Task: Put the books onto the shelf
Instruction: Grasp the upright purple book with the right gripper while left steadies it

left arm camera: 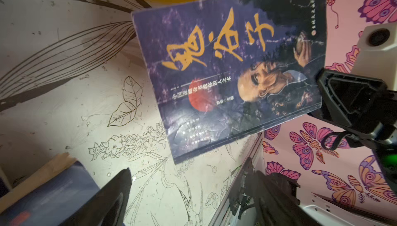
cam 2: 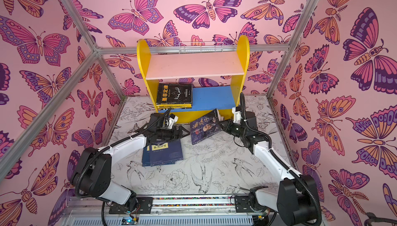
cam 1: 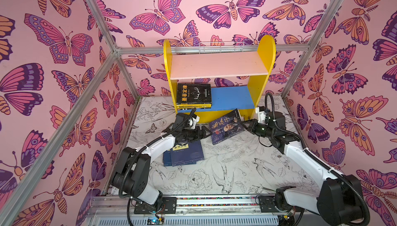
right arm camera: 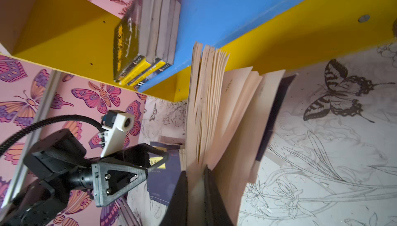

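- Face book point(cam 1: 226, 126): your right claw point(cam 1: 244, 122) clamps its edge, pages fanning, before the shelf point(cam 1: 218, 68).
- Your left claw point(cam 1: 207, 131) gapes beside it.

Your inventory of the task items:

Shelf point(cam 1: 261, 79): yellow round-topped sides, pale pink upper board bare, blue lower board.

Stacked books point(cam 1: 193, 95): you have a flat pile at the left end of the blue board, black cover with yellow title uppermost.

Face-and-calligraphy book point(cam 1: 226, 126): dark cover, lifted and tilted in front of the shelf, pages fanning loose.

Navy books point(cam 1: 185, 154): two overlapping, flat on the table.
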You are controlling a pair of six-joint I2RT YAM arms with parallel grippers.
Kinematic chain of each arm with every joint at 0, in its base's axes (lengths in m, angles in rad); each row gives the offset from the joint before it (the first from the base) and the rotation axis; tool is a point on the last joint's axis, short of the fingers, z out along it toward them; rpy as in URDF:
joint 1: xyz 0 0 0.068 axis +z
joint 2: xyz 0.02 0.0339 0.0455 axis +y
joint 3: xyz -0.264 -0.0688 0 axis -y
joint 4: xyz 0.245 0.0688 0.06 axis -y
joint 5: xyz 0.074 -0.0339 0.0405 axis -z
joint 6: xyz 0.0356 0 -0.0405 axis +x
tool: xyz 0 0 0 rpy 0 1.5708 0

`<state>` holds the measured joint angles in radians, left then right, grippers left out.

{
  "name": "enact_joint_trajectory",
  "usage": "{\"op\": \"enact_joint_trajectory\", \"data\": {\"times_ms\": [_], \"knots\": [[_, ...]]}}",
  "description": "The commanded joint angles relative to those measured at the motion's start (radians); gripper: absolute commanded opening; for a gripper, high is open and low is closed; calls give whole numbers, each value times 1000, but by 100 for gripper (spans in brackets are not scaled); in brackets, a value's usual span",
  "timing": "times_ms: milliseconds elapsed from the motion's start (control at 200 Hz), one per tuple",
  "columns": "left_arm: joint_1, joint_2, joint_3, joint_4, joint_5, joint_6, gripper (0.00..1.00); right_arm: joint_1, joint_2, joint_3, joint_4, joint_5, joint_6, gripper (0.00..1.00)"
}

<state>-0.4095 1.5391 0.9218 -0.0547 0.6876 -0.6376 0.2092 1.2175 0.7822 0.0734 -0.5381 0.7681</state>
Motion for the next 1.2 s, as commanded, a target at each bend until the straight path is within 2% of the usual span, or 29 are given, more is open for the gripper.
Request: {"op": "enact_joint_trajectory", "data": {"times_ms": [0, 245, 566, 966, 1112, 1192], "knots": [[5, -12, -34, 49, 52, -35, 90, -2, -36, -9, 178, -74, 112, 0], [5, -13, -106, 225, 128, -113, 91, -1, -27, -51, 367, -95, 267, 0], [4, 18, -108, 363, 212, -177, 90, 0, -17, -63, 473, -85, 351, 0], [5, 39, -110, 566, 218, -295, 88, 53, 17, -69, 555, -94, 398, 0], [13, 27, -111, 592, 195, -318, 82, 65, 21, -85, 558, -99, 401, 0], [21, 8, -116, 587, 182, -321, 69, 65, 17, -88, 519, -126, 379, 0]]}}
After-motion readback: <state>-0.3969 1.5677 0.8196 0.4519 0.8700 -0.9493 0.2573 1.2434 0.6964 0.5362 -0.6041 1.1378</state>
